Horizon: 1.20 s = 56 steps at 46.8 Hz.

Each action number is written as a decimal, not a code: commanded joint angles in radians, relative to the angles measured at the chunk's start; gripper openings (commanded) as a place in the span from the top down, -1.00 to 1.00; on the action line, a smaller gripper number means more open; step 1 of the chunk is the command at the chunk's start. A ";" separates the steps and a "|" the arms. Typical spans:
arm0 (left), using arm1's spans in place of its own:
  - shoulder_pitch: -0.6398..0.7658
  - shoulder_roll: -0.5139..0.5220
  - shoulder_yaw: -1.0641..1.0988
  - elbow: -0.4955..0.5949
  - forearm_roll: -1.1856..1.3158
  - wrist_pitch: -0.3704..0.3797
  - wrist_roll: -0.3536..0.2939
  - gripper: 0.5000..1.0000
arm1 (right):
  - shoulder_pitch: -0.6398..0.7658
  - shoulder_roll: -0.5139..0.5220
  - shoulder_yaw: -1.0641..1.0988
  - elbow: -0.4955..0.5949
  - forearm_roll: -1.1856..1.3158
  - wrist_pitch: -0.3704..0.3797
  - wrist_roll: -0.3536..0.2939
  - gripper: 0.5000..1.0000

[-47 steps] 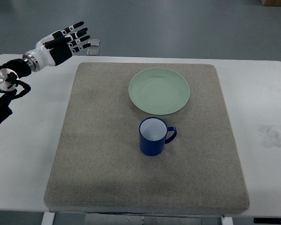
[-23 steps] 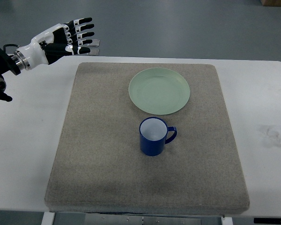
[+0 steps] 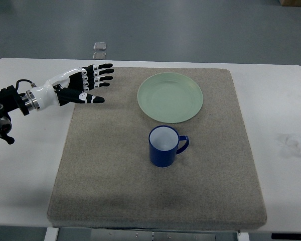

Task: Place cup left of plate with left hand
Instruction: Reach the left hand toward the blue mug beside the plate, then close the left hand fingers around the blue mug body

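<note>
Left robot hand (image 3: 85,83) hovers over a grey mat's (image 3: 110,165) far left corner, fingers spread, holding nothing.
A blue cup (image 3: 164,146) stands upright mid-mat, just in front of a green plate (image 3: 170,97), on the white bench (image 3: 25,165).

Lab or test room. White table (image 3: 30,165) with rounded corners, a grey felt mat (image 3: 105,170) squared to its edges. Plain grey-blue floor (image 3: 190,30) beyond the far edge. No household fittings; staged bench setup.
</note>
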 commanded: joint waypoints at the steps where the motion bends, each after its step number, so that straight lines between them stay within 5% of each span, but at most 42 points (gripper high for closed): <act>1: 0.029 0.022 -0.001 -0.040 0.018 0.000 -0.031 -0.99 | 0.000 0.000 0.000 0.000 0.000 0.000 0.000 -0.73; 16: 0.110 -0.019 0.002 -0.117 0.123 0.000 -0.046 -0.99 | 0.000 0.000 0.000 0.000 0.000 0.000 0.000 -0.73; 25: 0.133 -0.070 0.002 -0.117 0.219 0.000 -0.124 -0.99 | 0.000 0.000 0.000 0.001 0.000 0.000 0.000 -0.73; 56: 0.099 -0.239 0.021 -0.087 0.343 0.000 -0.117 -0.99 | 0.000 0.000 0.000 0.000 0.000 0.000 0.000 -0.73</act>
